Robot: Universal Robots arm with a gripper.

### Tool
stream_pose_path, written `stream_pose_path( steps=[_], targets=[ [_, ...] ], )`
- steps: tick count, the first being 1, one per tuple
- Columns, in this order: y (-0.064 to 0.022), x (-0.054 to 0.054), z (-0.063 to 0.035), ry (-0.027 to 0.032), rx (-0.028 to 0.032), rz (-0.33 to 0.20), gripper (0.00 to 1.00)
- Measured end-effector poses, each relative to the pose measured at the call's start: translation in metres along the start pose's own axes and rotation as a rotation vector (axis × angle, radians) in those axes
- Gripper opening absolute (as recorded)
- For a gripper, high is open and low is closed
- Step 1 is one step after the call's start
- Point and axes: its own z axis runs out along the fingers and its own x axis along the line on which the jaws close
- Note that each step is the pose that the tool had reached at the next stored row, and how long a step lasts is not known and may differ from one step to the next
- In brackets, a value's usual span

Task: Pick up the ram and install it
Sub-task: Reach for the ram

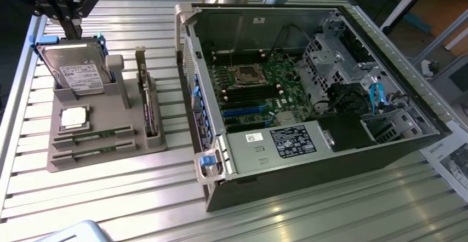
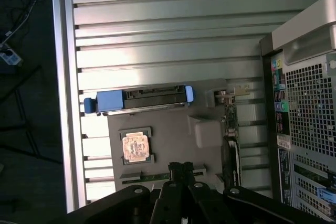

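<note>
The tool [image 1: 72, 27] hangs over the hard drive [image 1: 76, 72], which stands at one end of the grey holder [image 1: 109, 116]. Its fingers are pressed together and grip nothing. The ram [image 1: 93, 136] lies in a slot at the other end of the holder, past the processor [image 1: 74, 117], with a second stick just beside it. In the wrist view, the closed fingertips [image 2: 176, 169] appear next to the green ram [image 2: 143, 178]. The open computer case [image 1: 314, 171] stands on the counter [image 1: 109, 198], at the exterior view's right.
</note>
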Motion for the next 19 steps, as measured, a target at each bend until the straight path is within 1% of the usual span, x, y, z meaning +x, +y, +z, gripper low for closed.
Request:
stream_pose_path(
  steps=[6, 10, 13, 19],
  targets=[
    [0.0, 0.0, 0.0, 0.0001, 0.0, 0.0, 0.1],
    [-0.0023, 0.0, 0.0, 0.0, -0.0001, 0.0, 0.1],
    [-0.0058, 0.0, -0.0003, 0.0002, 0.0, 0.0, 0.1],
    [-0.0187, -0.001, -0.0008, 0.0, 0.0, 0.0, 0.1]
  ],
)
